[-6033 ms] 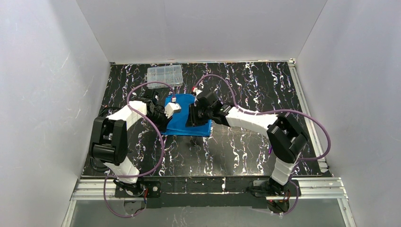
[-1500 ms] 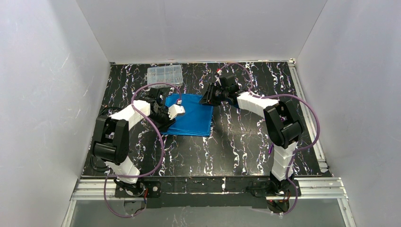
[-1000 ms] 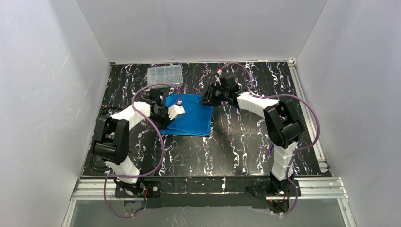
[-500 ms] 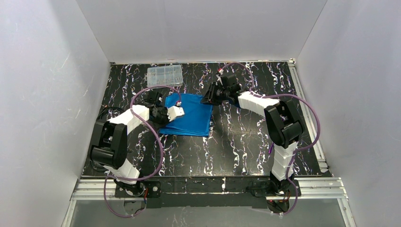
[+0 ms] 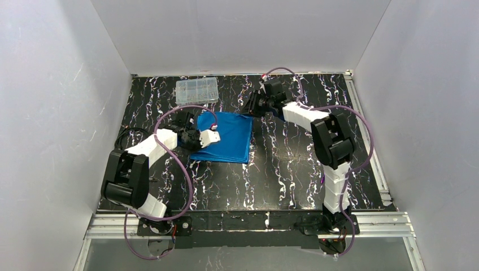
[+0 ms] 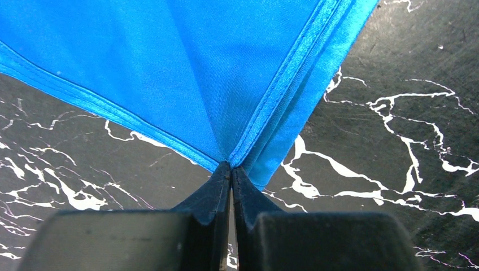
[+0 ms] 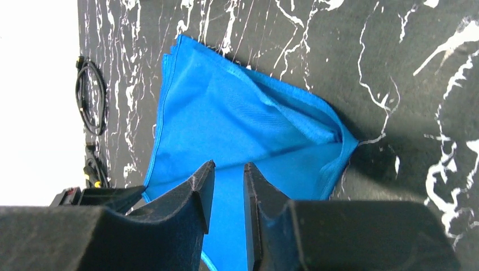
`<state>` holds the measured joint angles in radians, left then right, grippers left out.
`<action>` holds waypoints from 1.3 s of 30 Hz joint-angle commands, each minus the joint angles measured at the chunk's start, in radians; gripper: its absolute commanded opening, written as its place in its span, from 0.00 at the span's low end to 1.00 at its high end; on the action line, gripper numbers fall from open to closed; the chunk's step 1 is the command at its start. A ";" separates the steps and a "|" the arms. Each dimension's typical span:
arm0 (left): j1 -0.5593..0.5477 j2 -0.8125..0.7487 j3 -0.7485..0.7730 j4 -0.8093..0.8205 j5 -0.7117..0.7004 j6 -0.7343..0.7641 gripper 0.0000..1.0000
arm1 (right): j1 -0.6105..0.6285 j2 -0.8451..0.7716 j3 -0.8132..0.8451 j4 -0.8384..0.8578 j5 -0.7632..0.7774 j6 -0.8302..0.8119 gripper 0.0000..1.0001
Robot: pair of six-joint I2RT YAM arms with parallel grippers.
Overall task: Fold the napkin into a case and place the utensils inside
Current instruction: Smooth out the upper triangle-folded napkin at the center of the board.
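Black marbled table [image 5: 294,169]: napkin [image 5: 231,138] part-folded, case unformed, utensils unplaced; left gripper [image 6: 231,168] pinching a corner at napkin's left side, right gripper [image 7: 229,166] slightly parted, empty, near its far-right corner.

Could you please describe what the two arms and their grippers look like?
The left arm and right arm have white shells with black joints. A purple cable loops along each. The jaws are black wedges tapering to narrow tips.

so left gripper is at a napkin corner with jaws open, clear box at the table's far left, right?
Not open: the left gripper is shut on the napkin corner, per the left wrist view. The clear box is at the table's far left.
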<state>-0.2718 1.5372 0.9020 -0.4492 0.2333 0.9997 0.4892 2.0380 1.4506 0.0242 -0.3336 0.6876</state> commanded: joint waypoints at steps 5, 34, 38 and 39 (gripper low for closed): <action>-0.001 -0.029 -0.040 -0.028 -0.021 0.031 0.00 | 0.071 0.133 0.234 -0.143 0.102 -0.077 0.27; -0.002 -0.052 -0.089 -0.016 -0.046 0.083 0.00 | 0.167 0.287 0.416 -0.231 0.266 -0.164 0.17; -0.002 -0.049 -0.089 -0.007 -0.046 0.079 0.00 | 0.166 0.271 0.419 -0.227 0.243 -0.156 0.17; -0.002 -0.043 -0.088 0.000 -0.048 0.077 0.00 | 0.165 0.267 0.421 -0.225 0.234 -0.154 0.17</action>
<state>-0.2722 1.5166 0.8257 -0.4343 0.1932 1.0668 0.6552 2.3711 1.8690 -0.2230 -0.0776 0.5240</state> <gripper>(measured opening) 0.010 0.167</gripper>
